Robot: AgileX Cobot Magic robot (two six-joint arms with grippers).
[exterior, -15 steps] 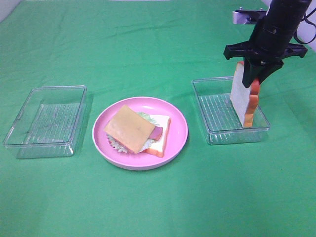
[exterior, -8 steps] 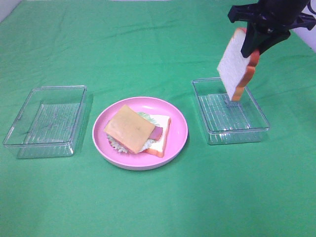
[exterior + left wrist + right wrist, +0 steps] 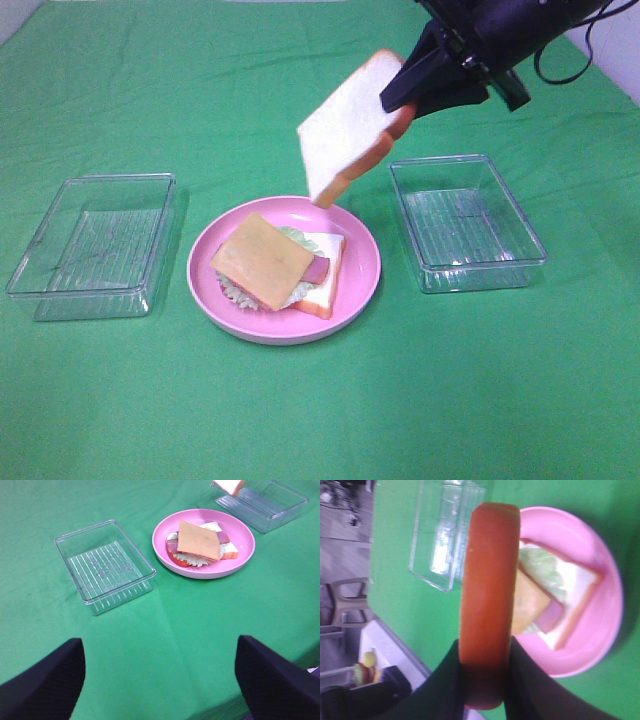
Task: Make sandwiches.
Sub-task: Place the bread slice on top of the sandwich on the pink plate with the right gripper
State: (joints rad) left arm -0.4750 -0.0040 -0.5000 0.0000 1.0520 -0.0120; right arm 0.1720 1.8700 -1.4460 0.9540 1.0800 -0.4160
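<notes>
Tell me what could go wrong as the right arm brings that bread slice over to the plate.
The right gripper pinches the bread slice by one edge only, and it hangs tilted in the air, so it might slip or land crooked. The cheese square already sits skewed, overhanging the stack on the pink plate; a slanted landing could push it further off.

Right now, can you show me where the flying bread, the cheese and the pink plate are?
bread slice (image 3: 345, 135), high outside view, on its white face.
cheese square (image 3: 262, 260), high outside view, on its middle.
pink plate (image 3: 362, 262), high outside view, on its bare right rim.
</notes>
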